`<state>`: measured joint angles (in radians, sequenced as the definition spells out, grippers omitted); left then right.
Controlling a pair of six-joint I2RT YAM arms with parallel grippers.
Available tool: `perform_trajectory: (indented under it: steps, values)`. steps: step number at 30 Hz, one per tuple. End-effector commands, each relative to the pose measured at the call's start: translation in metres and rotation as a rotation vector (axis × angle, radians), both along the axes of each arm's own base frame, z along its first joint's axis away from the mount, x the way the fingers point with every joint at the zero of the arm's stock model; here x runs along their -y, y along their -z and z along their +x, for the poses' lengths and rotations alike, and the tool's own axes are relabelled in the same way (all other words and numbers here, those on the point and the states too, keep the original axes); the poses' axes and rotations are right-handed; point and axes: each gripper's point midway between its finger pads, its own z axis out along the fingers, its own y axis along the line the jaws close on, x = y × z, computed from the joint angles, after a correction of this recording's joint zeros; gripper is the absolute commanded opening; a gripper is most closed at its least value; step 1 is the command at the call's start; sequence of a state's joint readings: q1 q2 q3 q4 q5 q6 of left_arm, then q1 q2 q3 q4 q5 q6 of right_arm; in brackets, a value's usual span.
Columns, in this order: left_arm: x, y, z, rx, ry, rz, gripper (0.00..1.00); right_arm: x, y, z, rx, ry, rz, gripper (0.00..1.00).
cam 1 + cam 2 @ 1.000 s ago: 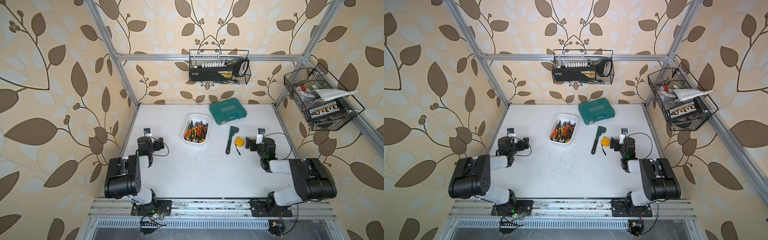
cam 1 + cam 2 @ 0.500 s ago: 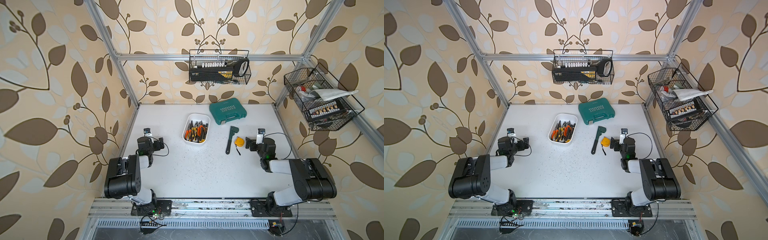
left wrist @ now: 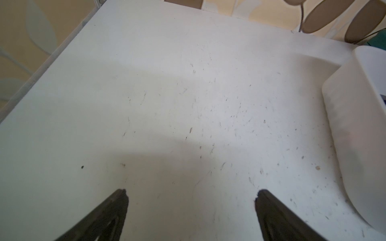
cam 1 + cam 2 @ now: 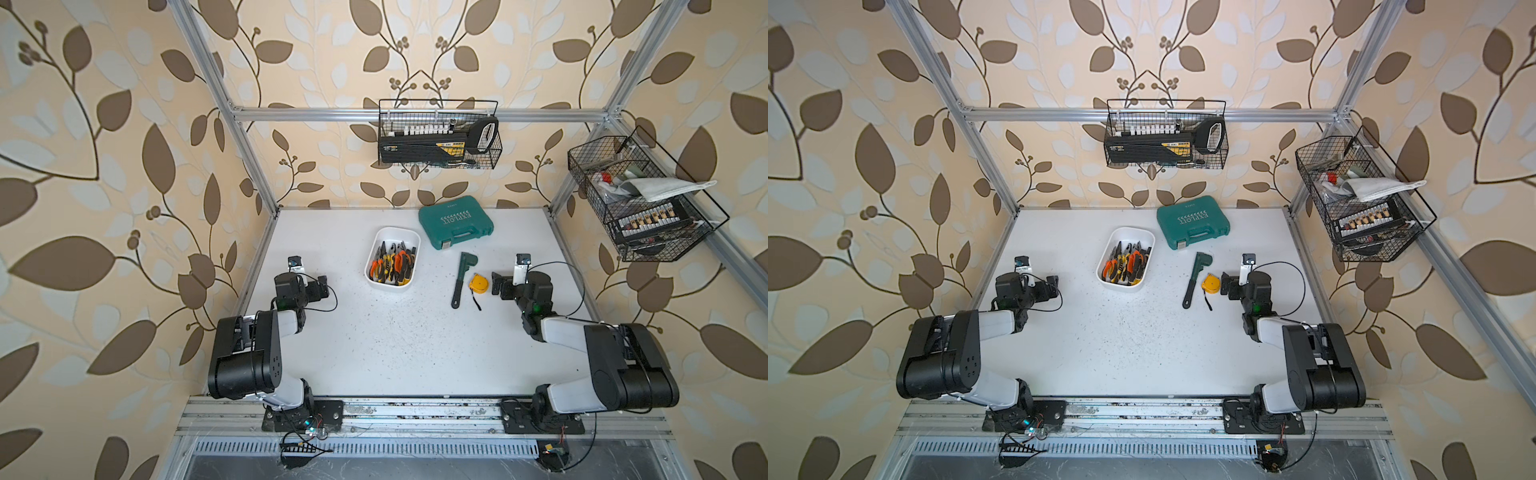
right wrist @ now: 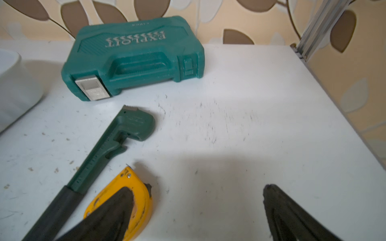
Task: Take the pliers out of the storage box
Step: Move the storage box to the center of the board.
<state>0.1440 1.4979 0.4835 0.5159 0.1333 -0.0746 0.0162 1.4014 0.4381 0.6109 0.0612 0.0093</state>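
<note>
1. Plainly, the pliers [image 4: 392, 266] all lie in the box [image 4: 398, 230]. They are packed side by side in a loose heap, with the dark metal noses toward the far edge of the worktop [image 4: 395, 353]. The handles are orange-and-black or yellow-and-black, and some noses are long and thin.
2. White, smooth plastic makes up the box, which is shallow and rectangular with rounded corners and open on top. It stands toward the far edge, a little left of the middle, with its long sides running roughly far to near.
3. Near the left edge, the left gripper [image 4: 323, 286] sits well apart from the box. Its jaws are spread wide with nothing between them. Its wrist view shows bare, dark-flecked worktop between the black fingers [image 3: 108, 212], with the box wall at the side.
4. Near the right edge, the right gripper [image 4: 497, 283] also has its jaws spread wide and holds nothing. A round yellow tape [image 4: 478, 286] lies just beside it. In the wrist view one finger overlaps the tape, and I cannot tell whether they touch.
5. A wrench [image 4: 462, 279] with a green head and black handle lies flat between the box and the tape.
6. A teal moulded case [image 4: 456, 222] sits by the far edge, just right of the box.
7. Two black wire baskets [image 4: 438, 137] hang on the frame above the far and right edges, and both hold tools.
</note>
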Motion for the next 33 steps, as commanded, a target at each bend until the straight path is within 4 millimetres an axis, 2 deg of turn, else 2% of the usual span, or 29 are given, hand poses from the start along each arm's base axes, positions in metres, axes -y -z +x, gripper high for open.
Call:
perform_trajectory:
  steps: [1, 2, 6, 10, 11, 14, 18, 21, 25, 27, 33]
  values:
    - [0.004, -0.034, 0.015, 0.003, 0.042, 0.001, 0.99, -0.01, -0.033, -0.001, 0.027, -0.063, 0.013, 1.0]
    - [0.007, -0.051, 0.016, 0.027, 0.057, -0.001, 0.99, -0.013, -0.042, -0.003, 0.045, -0.075, 0.031, 1.0]
    - [0.026, -0.078, 0.021, -0.07, 0.133, -0.114, 0.99, -0.03, -0.075, -0.005, 0.025, -0.135, 0.146, 1.0]
    - [0.047, -0.104, 0.022, -0.156, 0.186, -0.188, 0.99, -0.059, -0.102, -0.006, -0.042, -0.245, 0.308, 1.0]
    - [0.052, -0.112, 0.021, -0.176, 0.192, -0.189, 0.99, -0.063, -0.106, -0.006, -0.068, -0.239, 0.368, 1.0]
    - [0.073, -0.115, 0.022, -0.285, 0.253, -0.177, 0.99, -0.073, -0.106, -0.007, -0.207, -0.157, 0.464, 1.0]
    - [0.105, -0.122, 0.019, -0.389, 0.333, -0.15, 0.99, -0.114, -0.113, -0.008, -0.279, -0.231, 0.447, 1.0]
    - [0.123, -0.119, 0.021, -0.447, 0.359, -0.123, 0.98, -0.14, -0.115, -0.004, -0.291, -0.245, 0.499, 1.0]
    - [0.136, -0.101, 0.027, -0.481, 0.38, 0.005, 0.97, -0.178, -0.111, -0.005, -0.319, -0.289, 0.514, 0.99]
    - [0.14, -0.091, 0.032, -0.502, 0.376, 0.026, 0.95, -0.198, -0.107, -0.008, -0.336, -0.326, 0.506, 1.0]
    - [0.157, -0.068, 0.047, -0.545, 0.401, 0.015, 0.84, -0.238, -0.096, -0.019, -0.369, -0.406, 0.414, 1.0]
